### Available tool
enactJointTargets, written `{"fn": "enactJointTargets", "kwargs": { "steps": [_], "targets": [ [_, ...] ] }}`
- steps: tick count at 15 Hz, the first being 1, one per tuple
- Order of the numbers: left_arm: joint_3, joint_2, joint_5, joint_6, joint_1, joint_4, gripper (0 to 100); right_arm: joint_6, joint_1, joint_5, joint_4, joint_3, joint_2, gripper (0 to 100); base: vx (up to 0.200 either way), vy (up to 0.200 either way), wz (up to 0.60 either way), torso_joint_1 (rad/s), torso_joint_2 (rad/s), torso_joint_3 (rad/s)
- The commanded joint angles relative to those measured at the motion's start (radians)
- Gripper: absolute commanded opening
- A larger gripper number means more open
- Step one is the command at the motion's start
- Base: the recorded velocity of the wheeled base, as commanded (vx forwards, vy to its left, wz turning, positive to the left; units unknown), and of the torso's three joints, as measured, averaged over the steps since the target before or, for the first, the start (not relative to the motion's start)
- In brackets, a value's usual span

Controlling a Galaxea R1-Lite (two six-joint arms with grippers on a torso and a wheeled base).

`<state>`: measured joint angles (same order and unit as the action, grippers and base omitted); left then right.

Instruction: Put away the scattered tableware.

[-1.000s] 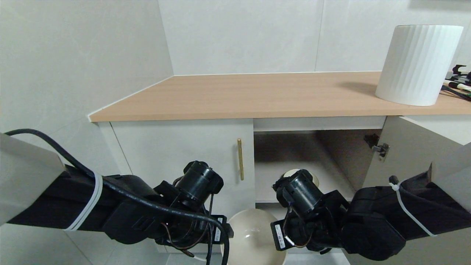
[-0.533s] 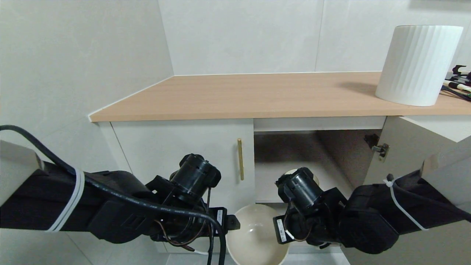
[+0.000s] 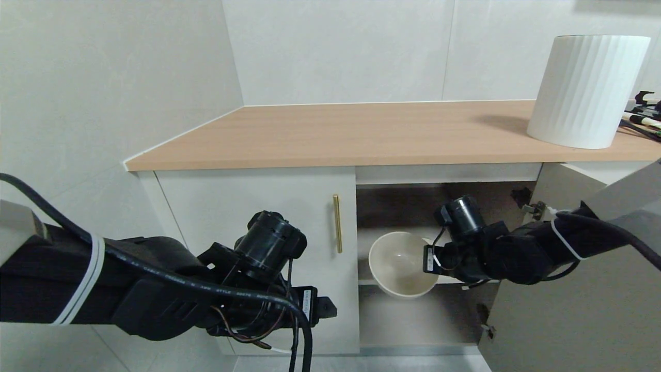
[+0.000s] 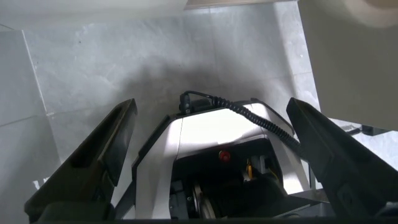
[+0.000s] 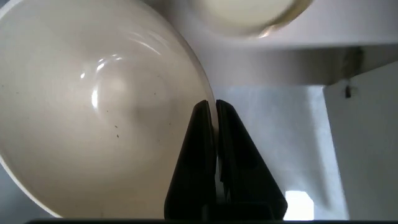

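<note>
1. The right gripper (image 3: 426, 258) sits right of centre in the head view, inside the open half of the cabinet. Its jaws are narrow and pinch the rim of a round cream ceramic bowl (image 3: 398, 262).
2. In the right wrist view the two black fingers (image 5: 200, 143) stand almost together with the thin edge of the bowl (image 5: 99, 106) between them. One finger is inside the rim and one outside.
3. The bowl hangs tilted at the centre of the head view, its hollow facing out of the cabinet towards the camera. It is level with the front edge of the white inner shelf (image 3: 365, 243). Whether its base touches the shelf cannot be told.
4. A second cream round dish (image 5: 245, 12) rests on the shelf at the top of the right wrist view, just beyond the held bowl.
5. The left gripper (image 3: 325, 309) is low and left of centre in the head view, in front of the closed white cabinet door (image 3: 248, 217). In the left wrist view its dark fingers (image 4: 109, 152) are spread wide with nothing between them.
6. A slim brass bar handle (image 3: 336, 223) stands upright at the right edge of the closed door.
7. The open white door (image 3: 563, 299) fills the lower right of the head view.
8. A light wooden countertop (image 3: 351, 134) runs across the middle of the head view, with a white ribbed cylindrical container (image 3: 588, 90) standing on it at the upper right.
</note>
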<state>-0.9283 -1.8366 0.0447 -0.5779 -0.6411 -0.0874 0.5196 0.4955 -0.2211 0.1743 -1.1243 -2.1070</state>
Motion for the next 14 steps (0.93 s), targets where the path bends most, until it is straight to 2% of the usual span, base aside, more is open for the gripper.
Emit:
{"fn": "enactJointTargets", "kwargs": {
  "steps": [1,4,8,14],
  "targets": [
    [0.000,-0.001,0.001,0.000,0.000,0.000,100,0.016,-0.046,-0.031,0.011,-0.054,-0.087,0,0.000,0.000,0.00,0.000,0.00,0.000],
    [0.000,-0.009,0.000,0.000,0.000,0.000,100,0.105,-0.077,-0.095,0.096,-0.109,-0.165,0,0.000,0.000,0.00,0.000,0.00,0.000],
    [0.002,-0.007,0.000,0.000,0.000,0.000,100,0.106,-0.094,-0.107,0.108,-0.152,-0.214,0,0.000,0.000,0.00,0.000,0.00,0.000],
    [0.002,-0.013,-0.002,0.000,0.000,0.000,100,0.105,-0.167,-0.112,0.100,-0.270,-0.306,0,0.000,0.000,0.00,0.000,0.00,0.000]
  ]
}}
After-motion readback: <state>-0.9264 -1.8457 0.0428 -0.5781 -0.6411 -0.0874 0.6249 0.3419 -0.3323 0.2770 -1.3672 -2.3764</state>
